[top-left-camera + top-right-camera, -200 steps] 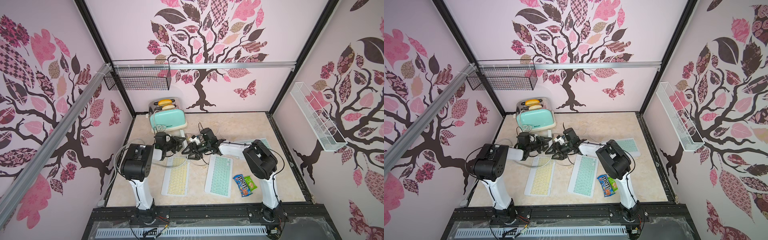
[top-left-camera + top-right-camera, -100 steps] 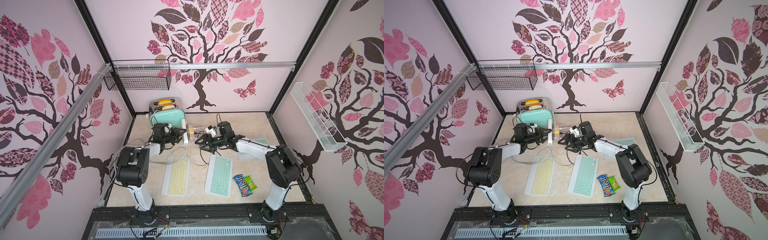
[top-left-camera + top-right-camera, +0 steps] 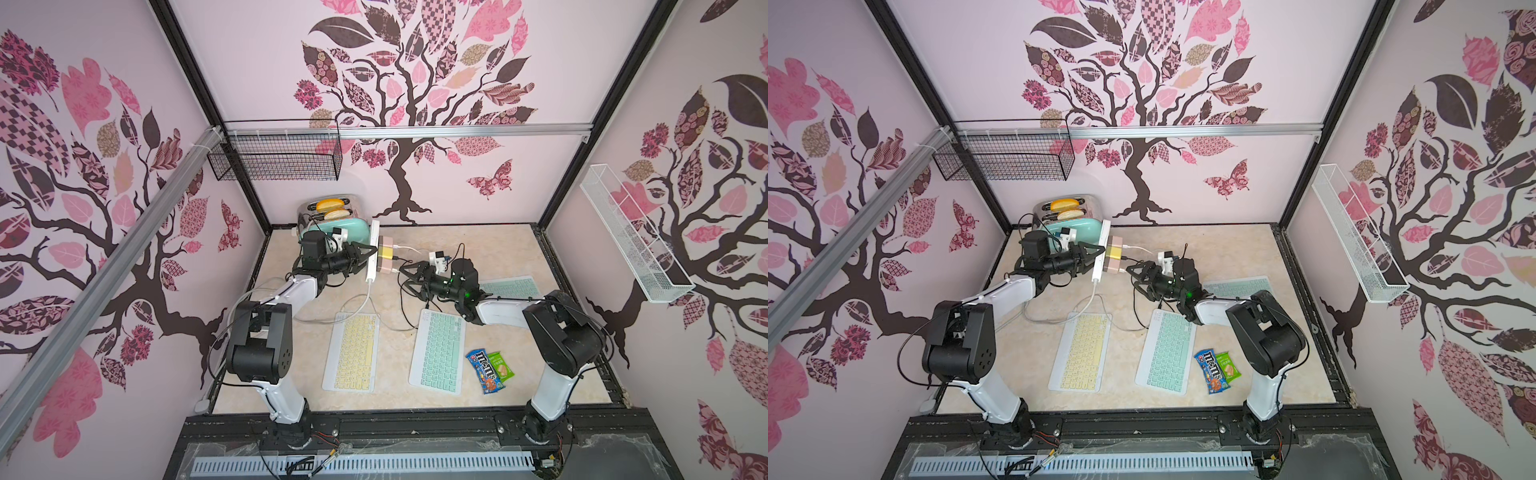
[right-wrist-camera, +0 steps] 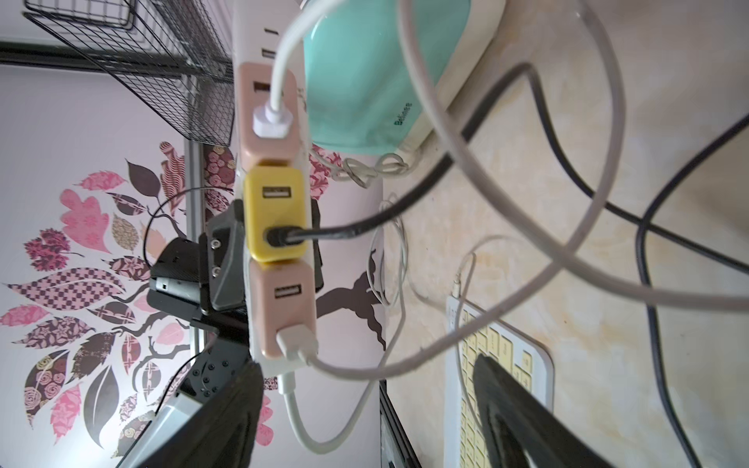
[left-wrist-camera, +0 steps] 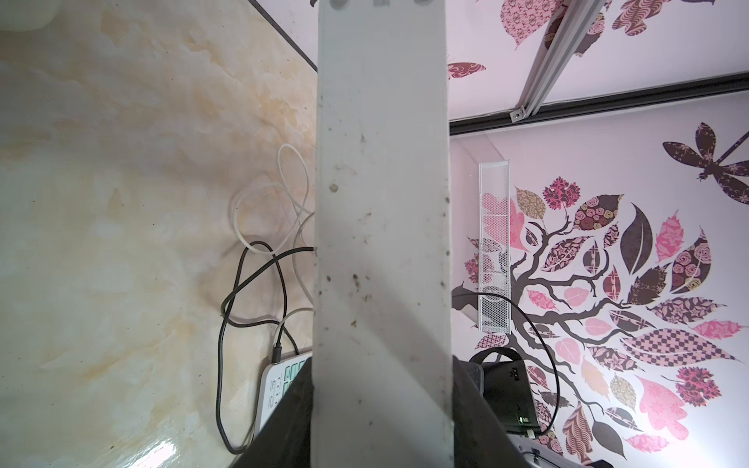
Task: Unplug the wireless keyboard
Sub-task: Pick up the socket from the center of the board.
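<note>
The long white plastic power strip (image 3: 375, 232) has been lifted upright at centre frame, pinched by the left fingers (image 3: 362, 248). The right fingers (image 3: 411, 269), spread and empty, face its pink and yellow cube chargers (image 4: 275, 219). The pale yellow flat keyboard (image 3: 353, 353), lower centre on the worktop (image 3: 498, 257), looks still cabled.

This is a robot test booth made to look like a home kitchen. A left robot arm (image 3: 259, 336) and a right robot arm (image 3: 561, 332) are bolted to a black rail (image 3: 415, 428) at the front of a stone-look counter (image 3: 498, 249). The pink walls have tree stickers (image 3: 399, 174), and there is a toaster (image 3: 359, 232) with bread and a black wire basket (image 3: 274, 162).
</note>
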Action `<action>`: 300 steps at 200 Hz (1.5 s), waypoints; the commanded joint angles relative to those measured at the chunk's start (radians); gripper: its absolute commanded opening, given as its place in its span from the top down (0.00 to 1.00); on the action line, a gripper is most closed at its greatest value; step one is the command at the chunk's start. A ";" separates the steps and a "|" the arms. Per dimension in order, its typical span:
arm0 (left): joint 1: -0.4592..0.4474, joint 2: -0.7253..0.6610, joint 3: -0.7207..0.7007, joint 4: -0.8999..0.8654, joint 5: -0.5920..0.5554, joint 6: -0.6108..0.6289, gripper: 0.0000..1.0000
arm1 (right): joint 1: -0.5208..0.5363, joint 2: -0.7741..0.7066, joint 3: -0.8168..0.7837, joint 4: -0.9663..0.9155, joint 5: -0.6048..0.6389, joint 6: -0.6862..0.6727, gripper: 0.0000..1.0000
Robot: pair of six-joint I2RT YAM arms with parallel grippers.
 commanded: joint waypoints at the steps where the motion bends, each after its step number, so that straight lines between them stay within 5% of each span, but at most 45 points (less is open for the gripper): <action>1: 0.003 -0.033 -0.016 0.139 0.052 -0.046 1.00 | 0.032 0.021 0.021 0.141 0.090 0.039 0.16; 88: 0.004 -0.029 -0.063 0.208 0.035 -0.090 1.00 | 0.109 0.123 0.057 0.296 0.166 0.051 0.18; 218: 0.004 -0.038 -0.063 0.167 0.037 -0.056 1.00 | 0.148 0.234 0.131 0.436 0.186 0.126 0.36; 300: 0.004 -0.042 -0.067 0.172 0.032 -0.035 1.00 | 0.165 0.266 0.151 0.442 0.212 0.134 0.71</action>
